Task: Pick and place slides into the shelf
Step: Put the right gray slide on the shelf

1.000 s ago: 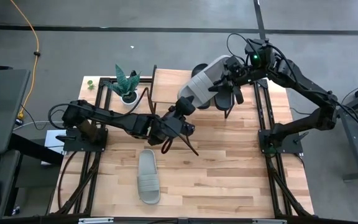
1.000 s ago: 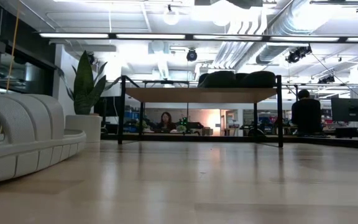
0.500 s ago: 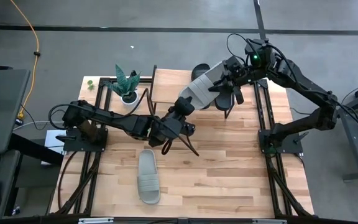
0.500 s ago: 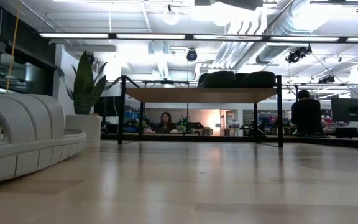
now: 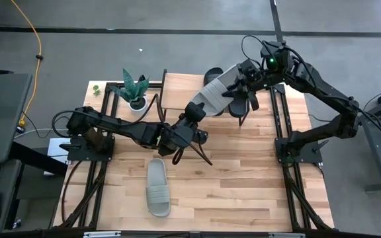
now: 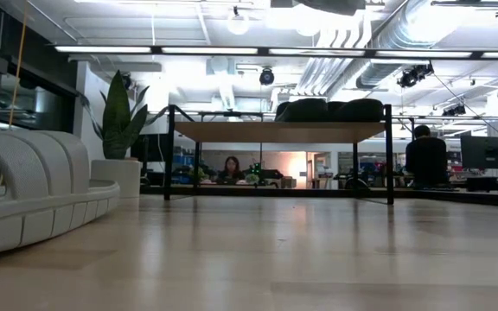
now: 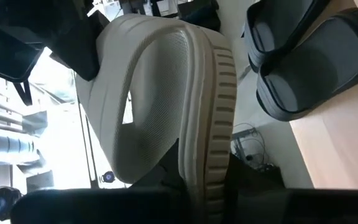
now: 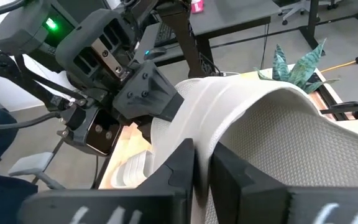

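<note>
Tabletop (image 5: 243, 172) mostly bare; L gripper (image 5: 192, 116) & R gripper (image 5: 238, 80) both clamp pale slide (image 5: 211, 91) over shelf (image 5: 180, 89) edge.

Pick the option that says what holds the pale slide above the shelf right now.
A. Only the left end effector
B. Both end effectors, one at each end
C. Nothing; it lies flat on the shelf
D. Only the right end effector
B: in the high view the left end effector clamps one end of the pale slide and the right end effector the other, holding it over the shelf.
</note>
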Robot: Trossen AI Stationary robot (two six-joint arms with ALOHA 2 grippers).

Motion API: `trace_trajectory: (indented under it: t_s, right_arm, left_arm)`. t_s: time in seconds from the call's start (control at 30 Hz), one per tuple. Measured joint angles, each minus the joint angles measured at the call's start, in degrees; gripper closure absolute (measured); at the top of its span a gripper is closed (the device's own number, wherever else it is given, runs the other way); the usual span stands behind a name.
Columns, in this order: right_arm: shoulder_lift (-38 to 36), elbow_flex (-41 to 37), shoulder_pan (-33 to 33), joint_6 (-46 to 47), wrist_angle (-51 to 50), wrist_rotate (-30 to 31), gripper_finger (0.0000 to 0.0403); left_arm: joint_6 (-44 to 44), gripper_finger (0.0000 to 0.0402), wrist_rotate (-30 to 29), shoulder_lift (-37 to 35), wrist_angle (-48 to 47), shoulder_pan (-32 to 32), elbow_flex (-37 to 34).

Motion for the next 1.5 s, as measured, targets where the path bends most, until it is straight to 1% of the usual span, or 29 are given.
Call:
trace_trajectory:
  t_s: [0.1, 0.23, 0.37, 0.47, 0.63, 0.83, 1.1, 1.27, 1.33, 1.5]
  right_arm:
    - [0.01, 0.00, -0.06, -0.10, 0.02, 0.34, 0.0363]
    - [0.01, 0.00, -0.11, -0.28, 0.02, 2.29, 0.0341]
    - [0.00, 0.00, -0.19, -0.38, 0.02, 4.77, 0.0318]
    - [-0.01, 0.00, -1.24, -1.33, 0.00, 4.98, 0.0301]
    - [-0.14, 0.00, -3.68, -1.36, -0.29, 9.69, 0.0282]
    - [-0.53, 0.00, -6.30, -3.10, -3.11, 18.32, 0.0276]
    - [-0.90, 0.00, -7.21, -4.75, -10.05, 23.60, 0.0276]
    - [-1.16, 0.00, -7.21, -6.04, -11.99, 25.99, 0.0276]
    - [-1.52, 0.00, -7.21, -6.60, -12.07, 27.86, 0.0276]
    - [-3.37, 0.00, -7.21, -7.73, -12.99, 32.61, 0.0276]
  left_arm:
    - [0.00, 0.0376, -0.05, 0.00, 0.01, 0.00, 0.00]
    - [-0.02, 0.0381, -0.45, 0.00, 0.00, 0.00, 0.00]
    - [-0.04, 0.0372, -0.83, 0.02, -0.01, 0.02, 0.00]
    - [-0.25, 0.0369, -1.37, 0.00, -0.01, 0.02, 0.00]
    - [-0.25, 0.0379, -1.61, 0.00, -0.01, 0.11, 0.00]
    - [-0.63, 0.0369, -1.74, 0.00, 0.04, -0.03, 0.00]
    - [-4.79, 0.0377, -2.22, 0.00, -0.03, 0.04, 0.00]
    - [-10.40, 0.0372, -3.23, 0.00, -0.46, 1.46, 0.00]
    - [-12.52, 0.0371, -3.27, 0.00, -0.49, 2.38, 0.00]
    - [-17.39, 0.0370, -6.74, -0.11, -0.15, 5.49, 0.02]
